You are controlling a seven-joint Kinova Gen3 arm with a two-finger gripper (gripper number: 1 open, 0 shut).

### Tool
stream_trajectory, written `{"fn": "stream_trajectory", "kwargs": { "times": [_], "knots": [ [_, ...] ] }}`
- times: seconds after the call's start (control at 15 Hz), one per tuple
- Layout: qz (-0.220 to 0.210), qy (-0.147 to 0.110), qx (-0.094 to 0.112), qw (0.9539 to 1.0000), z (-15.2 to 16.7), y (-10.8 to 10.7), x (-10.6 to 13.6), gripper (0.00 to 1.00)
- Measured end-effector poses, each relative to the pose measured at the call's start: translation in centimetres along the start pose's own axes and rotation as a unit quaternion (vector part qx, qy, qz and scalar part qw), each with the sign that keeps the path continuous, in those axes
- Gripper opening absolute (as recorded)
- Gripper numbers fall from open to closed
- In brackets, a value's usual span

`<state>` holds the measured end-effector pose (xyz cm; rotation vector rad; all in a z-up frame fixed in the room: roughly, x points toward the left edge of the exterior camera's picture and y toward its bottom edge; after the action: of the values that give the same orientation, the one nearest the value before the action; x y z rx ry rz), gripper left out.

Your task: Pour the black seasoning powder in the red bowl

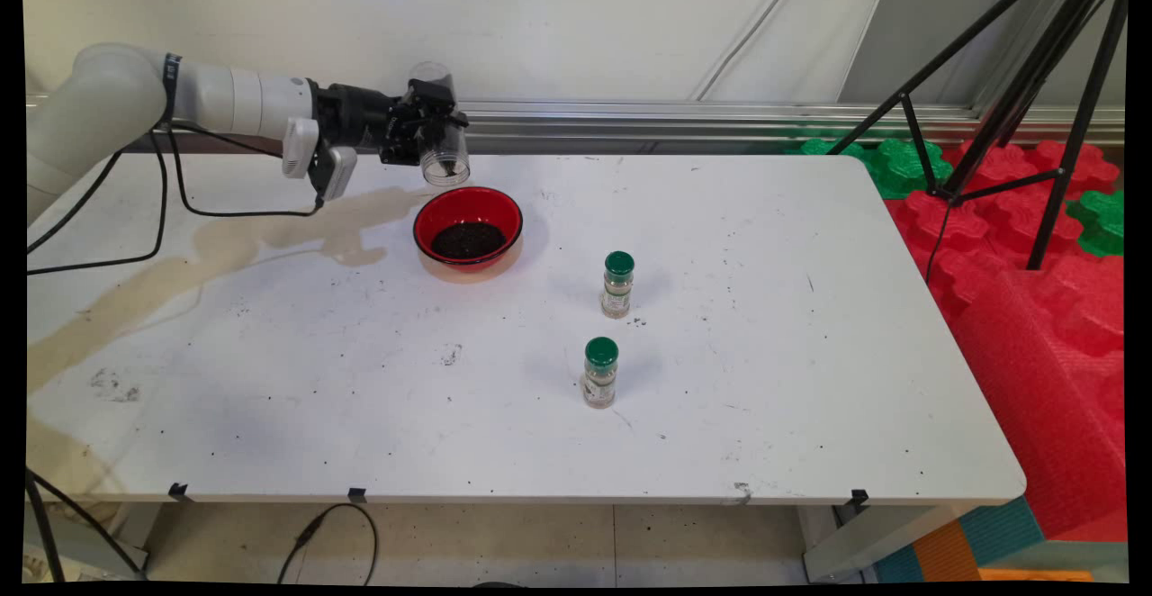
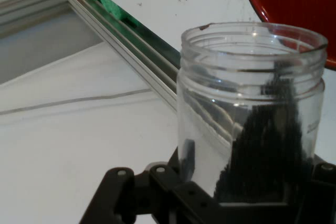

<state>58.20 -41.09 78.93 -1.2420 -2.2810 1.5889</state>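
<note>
Clear jar [image 1: 438,132] tipped in hand [image 1: 423,128] above red bowl [image 1: 468,229], two green-capped bottles [image 1: 616,284] apart

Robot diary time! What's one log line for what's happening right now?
pincer: shut on clear jar | jar: tipped, mouth down over red bowl | bowl: dark grains inside | two green-capped bottles: upright, untouched

The clear, smooth plastic jar [image 2: 252,108] looks glossy. The round red bowl [image 1: 468,226] shines glossily, while the white table [image 1: 765,380] looks matt, scuffed and stained.

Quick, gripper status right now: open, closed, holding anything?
Gripper: closed on the clear plastic jar, held tipped mouth-down above the red bowl.
</note>
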Motion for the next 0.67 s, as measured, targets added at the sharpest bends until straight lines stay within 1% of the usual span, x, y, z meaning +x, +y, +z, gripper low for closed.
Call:
{"fn": "stream_trajectory", "kwargs": {
  "times": [0.67],
  "knots": [
    [0.052,-0.003,0.013,0.9986,-0.49,-0.44,0.43,0.00]
  ]
}}
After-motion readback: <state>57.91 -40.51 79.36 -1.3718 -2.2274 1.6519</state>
